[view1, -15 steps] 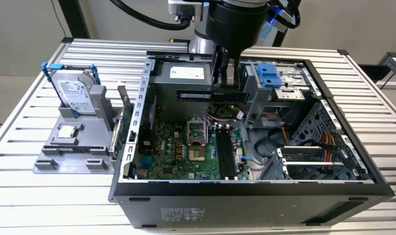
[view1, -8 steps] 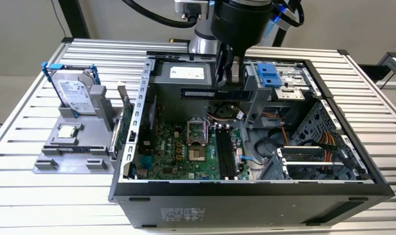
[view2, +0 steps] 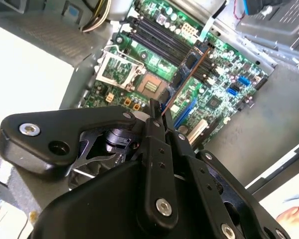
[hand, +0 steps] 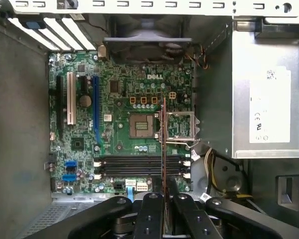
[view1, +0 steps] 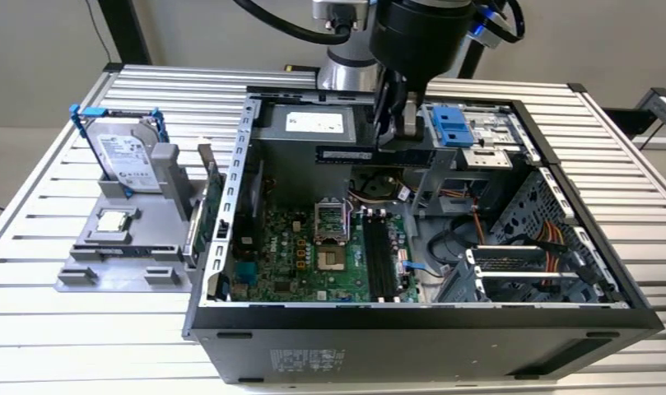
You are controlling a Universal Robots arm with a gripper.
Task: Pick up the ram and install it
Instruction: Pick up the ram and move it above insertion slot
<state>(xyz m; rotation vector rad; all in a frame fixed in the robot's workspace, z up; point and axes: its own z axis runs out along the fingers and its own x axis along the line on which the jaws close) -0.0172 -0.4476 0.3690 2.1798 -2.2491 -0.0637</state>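
**Gripper:** black 2-finger gripper (view1: 390, 136), fingers drawn in narrow and pinching the ram (view1: 360, 154), a slim, dark, flat circuit-board stick.

**Exterior view:** the stick is held level and broadside, clear above the open dark metal tower computer case (view1: 217, 247). Well off to the gripper's side, toward the exterior view's left, a silver hard drive in a blue frame (view1: 124, 152) stands upright on a grey fixture (view1: 91, 255). A small square silver chip (view1: 113, 220) lies on the same fixture.

**Both wrist views:** the ram (hand: 164, 144) (view2: 189, 67) shows edge-on, a thin line running out from the gripper (hand: 164, 199) (view2: 158, 112). Directly below is the green motherboard (hand: 124, 89). The stick crosses its black memory slots (hand: 139, 167) rather than lining up with them, and is not seated.

**Writing:**
- The silver power supply box (hand: 269, 104) has a white label with dark print.
- The hard drive has a white label.
- The motherboard carries a white logo.
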